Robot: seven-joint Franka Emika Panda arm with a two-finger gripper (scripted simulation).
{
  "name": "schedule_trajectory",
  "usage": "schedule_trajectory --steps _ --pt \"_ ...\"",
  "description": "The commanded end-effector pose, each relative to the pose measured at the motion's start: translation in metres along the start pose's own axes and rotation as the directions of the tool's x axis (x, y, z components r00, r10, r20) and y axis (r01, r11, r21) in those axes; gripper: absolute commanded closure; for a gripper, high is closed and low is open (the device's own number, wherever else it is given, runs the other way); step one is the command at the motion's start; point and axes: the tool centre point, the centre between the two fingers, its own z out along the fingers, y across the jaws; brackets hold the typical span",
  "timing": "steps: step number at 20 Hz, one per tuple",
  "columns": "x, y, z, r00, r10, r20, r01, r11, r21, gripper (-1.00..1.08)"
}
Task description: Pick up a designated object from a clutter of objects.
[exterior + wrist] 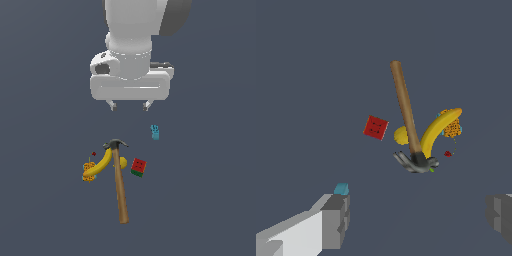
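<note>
- Pincer [130,105] spread wide, empty, hanging above the clutter, fingertips [336,220] clear of every item.
- Hammer [120,185] flat on the dark grey table [45,210], claw head [417,162] nearest the pincer, wooden handle pointing away.
- Banana [100,166] against the hammer near the head, tip by the orange patterned piece [89,172].
- Red-and-green cube [138,167] just beside the handle on the exterior view's right.
- Small cyan block [155,132] apart from the group; tiny red bit [93,154] near the banana.

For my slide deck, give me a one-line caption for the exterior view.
Open gripper hovers above the clutter, where the hammer lies across the banana.
</note>
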Motion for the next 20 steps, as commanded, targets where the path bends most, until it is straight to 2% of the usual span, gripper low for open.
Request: schedule_trajectory --steps 1,11,20 --pt "0.002 0.002 -0.004 1.0 0.001 -0.01 -0.001 1.0 -0.002 -0.92" --pt "0.014 0.003 0.015 1.0 -0.017 -0.001 0.017 1.0 -0.001 -0.92" --pt "0.046 0.01 0.07 0.998 -0.068 0.015 0.068 0.998 0.001 -0.92"
